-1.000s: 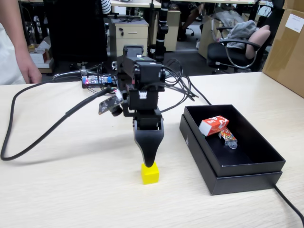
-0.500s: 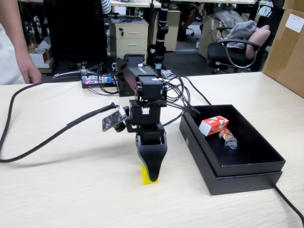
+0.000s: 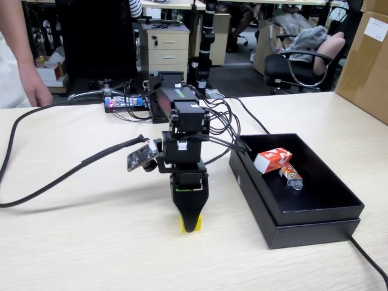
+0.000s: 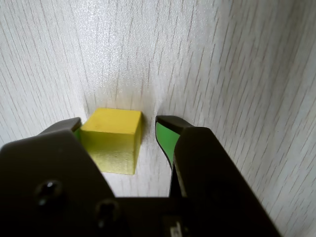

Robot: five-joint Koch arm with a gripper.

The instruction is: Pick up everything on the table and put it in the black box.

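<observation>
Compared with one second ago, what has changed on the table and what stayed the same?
The hand came down over the yellow cube and now straddles it, with a gap on the right side in the wrist view, so nothing is gripped yet. The cube, the black box and the red carton inside it did not move.

This is an office. Beyond the far edge of the light wood-grain table [image 3: 73, 242] stand a drawer cabinet [image 3: 165, 48], a black swivel chair [image 3: 297, 70] draped with a grey garment, and more desks, with a cardboard carton [image 3: 367, 60] at the right edge.
</observation>
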